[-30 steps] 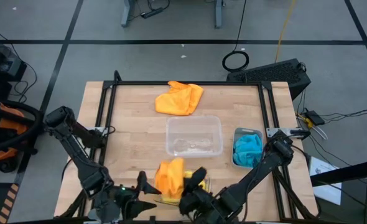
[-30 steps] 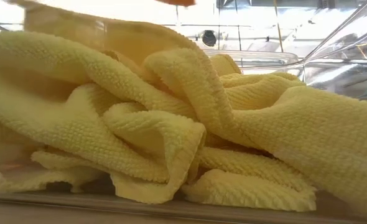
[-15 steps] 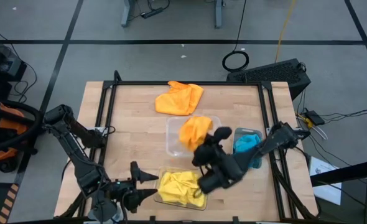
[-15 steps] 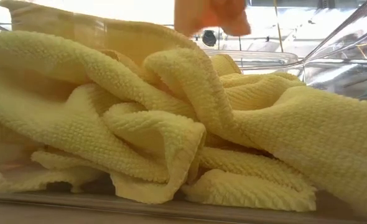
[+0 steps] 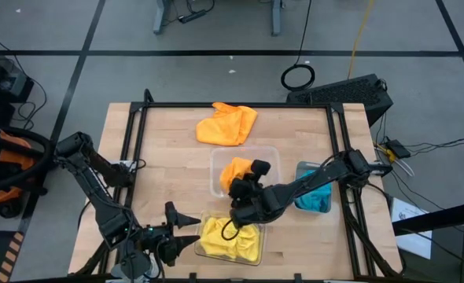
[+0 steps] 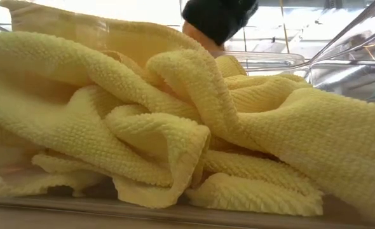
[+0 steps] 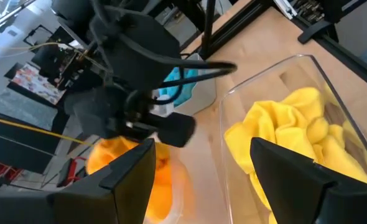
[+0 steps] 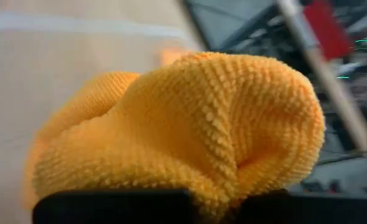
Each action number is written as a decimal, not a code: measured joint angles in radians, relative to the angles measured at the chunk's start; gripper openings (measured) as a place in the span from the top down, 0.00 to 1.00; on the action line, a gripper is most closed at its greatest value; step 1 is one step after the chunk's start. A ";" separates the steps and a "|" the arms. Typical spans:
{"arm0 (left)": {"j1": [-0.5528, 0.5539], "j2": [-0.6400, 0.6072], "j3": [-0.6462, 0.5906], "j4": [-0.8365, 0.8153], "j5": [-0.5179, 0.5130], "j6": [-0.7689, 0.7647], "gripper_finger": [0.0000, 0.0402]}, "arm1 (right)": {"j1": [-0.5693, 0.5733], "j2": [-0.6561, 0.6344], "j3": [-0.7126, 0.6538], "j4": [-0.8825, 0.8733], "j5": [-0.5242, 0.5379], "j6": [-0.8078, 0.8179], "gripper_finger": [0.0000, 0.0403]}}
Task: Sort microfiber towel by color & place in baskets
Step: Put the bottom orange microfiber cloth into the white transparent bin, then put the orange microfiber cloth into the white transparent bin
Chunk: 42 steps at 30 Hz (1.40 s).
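On the worktop [image 5: 169,165], at the centre basket [image 5: 273,157], the right gripper [image 5: 244,182] holds an orange towel [image 5: 237,169] clenched above its cavity. Risk: early release drapes cloth over the rim. Left gripper [image 5: 186,228], spread open, waits beside the yellow-filled basket [image 5: 257,240].

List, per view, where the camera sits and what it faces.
High: overhead, straight down; table, both arms.
Low: table height, behind yellow towels; right arm overhead.
Left wrist: left gripper faces yellow basket.
Right wrist: right gripper holds orange towel.
Shared: orange towel, high and right wrist.
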 joint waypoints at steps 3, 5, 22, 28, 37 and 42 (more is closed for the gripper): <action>0.010 0.000 0.000 0.000 0.000 -0.003 0.33 | -0.022 -0.001 -0.026 0.139 -0.113 -0.105 0.97; 0.015 0.000 0.000 0.000 0.000 -0.003 0.33 | -0.035 -0.001 -0.042 0.209 -0.164 -0.144 0.97; 0.029 0.000 0.000 -0.007 0.000 -0.027 0.33 | -0.104 -0.002 -0.046 0.267 -0.406 -0.187 0.72; 0.029 0.000 0.001 -0.007 0.000 -0.021 0.33 | -0.115 -0.004 -0.046 0.262 -0.451 -0.225 0.61; 0.029 0.000 0.001 -0.031 0.008 -0.009 0.33 | -0.128 -0.069 -0.013 0.251 -0.492 -0.328 0.50; 0.031 0.000 0.001 -0.030 0.007 0.036 0.33 | -0.119 -0.108 -0.013 0.208 -0.485 -0.372 0.50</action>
